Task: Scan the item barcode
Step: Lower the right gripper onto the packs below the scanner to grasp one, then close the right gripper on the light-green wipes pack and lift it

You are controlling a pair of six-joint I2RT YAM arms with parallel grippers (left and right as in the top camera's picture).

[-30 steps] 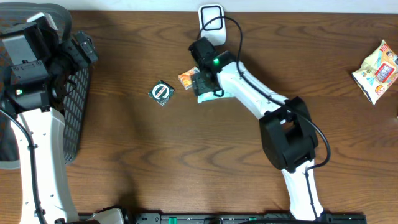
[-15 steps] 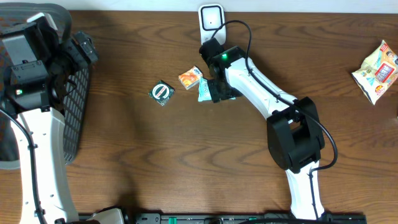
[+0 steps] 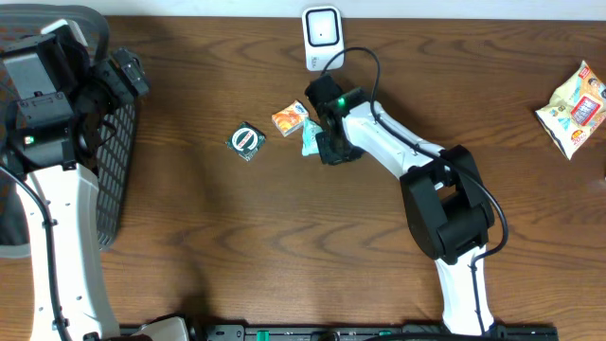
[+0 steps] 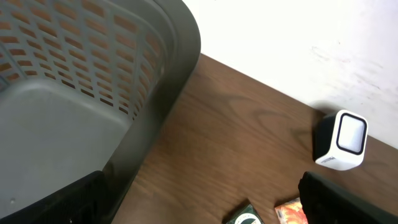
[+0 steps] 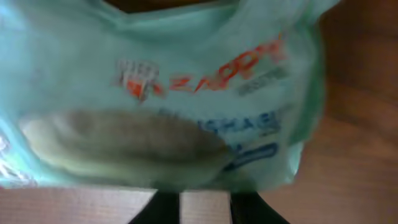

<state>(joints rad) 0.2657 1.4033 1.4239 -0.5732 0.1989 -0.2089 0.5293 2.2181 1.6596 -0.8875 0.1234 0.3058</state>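
**Right arm down on teal packet, scanner waiting**

At the far left, the left arm [image 3: 57, 189] stands over a grey perforated basket [image 3: 118, 170], its jaws spread wide and holding nothing. Further right on the wooden table [image 3: 237, 246] a square dark-green packet [image 3: 247, 140] lies alone. Next comes an orange packet [image 3: 290, 118] and, just beside it, the pale-teal packet [image 3: 309, 138] that we take to be the item for scanning. The right arm [image 3: 398, 142] reaches in from the lower right, its jaws directly over that packet's right-hand part. From the wrist the wrapper fills the view, blurred, with red lettering across it. We cannot tell whether these jaws have closed on it or only bracket it. The white barcode scanner [image 3: 322, 26] stands at the table's far edge, apart from the packets. A snack bag [image 3: 576, 109] lies well off to the right.

We judge the step in hand to be the pick-up: the packet appears to lie on the table, not yet shown to the scanner. As we read it, the next move calls for a firm pinch on the thin wrapper and a lift clear of the orange packet. It then needs a turn so that the barcode, which we cannot find in any view, faces the scanner.
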